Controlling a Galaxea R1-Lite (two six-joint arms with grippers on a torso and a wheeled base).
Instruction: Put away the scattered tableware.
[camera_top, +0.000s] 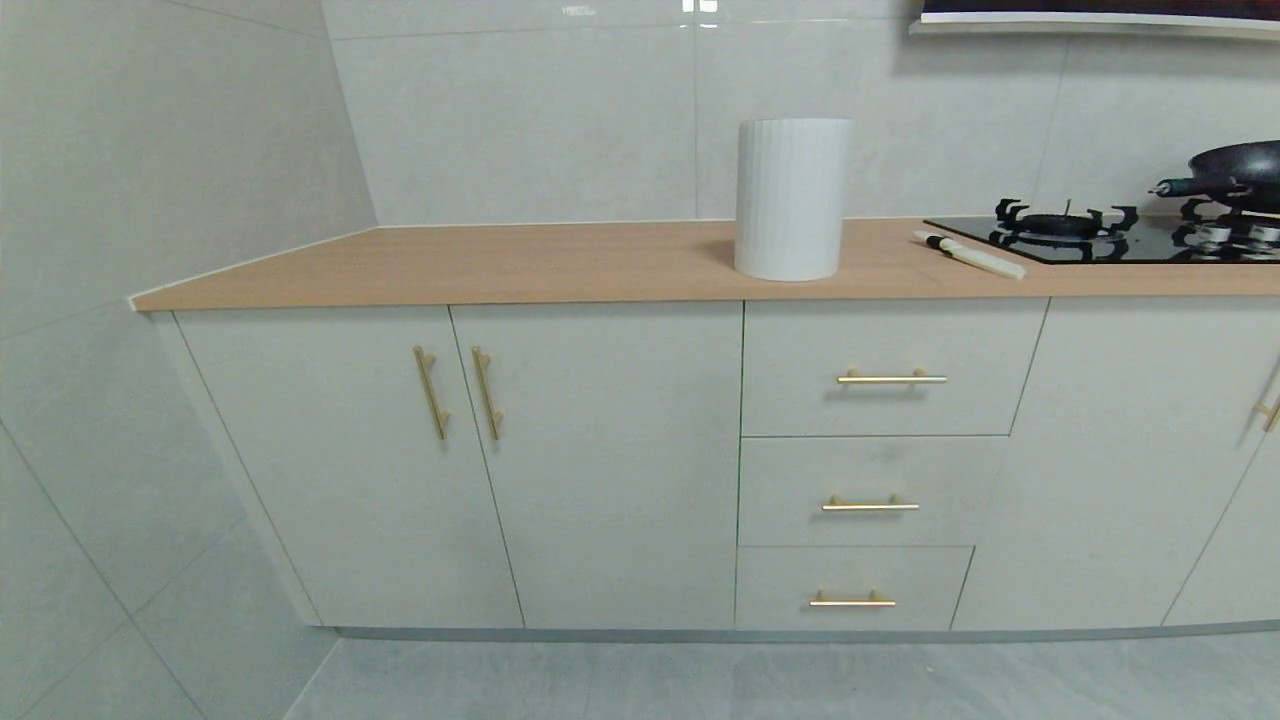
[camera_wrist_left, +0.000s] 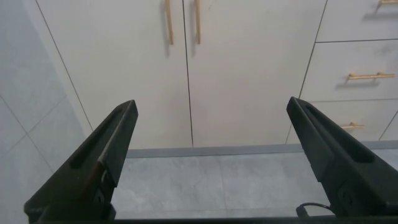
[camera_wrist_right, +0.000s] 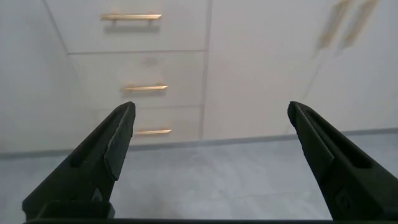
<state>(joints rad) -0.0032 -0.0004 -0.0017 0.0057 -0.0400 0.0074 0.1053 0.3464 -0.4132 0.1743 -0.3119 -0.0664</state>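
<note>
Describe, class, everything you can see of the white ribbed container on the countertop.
The white ribbed container is a tall cylinder with fine vertical ridges and a matte, ceramic-looking surface. It stands upright on the wooden countertop, above the drawer stack, touching nothing else. A pale-handled utensil lies apart from it, toward the gas hob. Its top cannot be seen into.

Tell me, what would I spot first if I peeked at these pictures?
Probably the tall white ribbed container standing upright on the wooden countertop, right above the drawers with gold handles. Next to it, toward the robot's right, a white utensil lies by the black stove, which carries a dark pan. Down low, the left gripper and right gripper are both open, facing the cabinet fronts.
</note>
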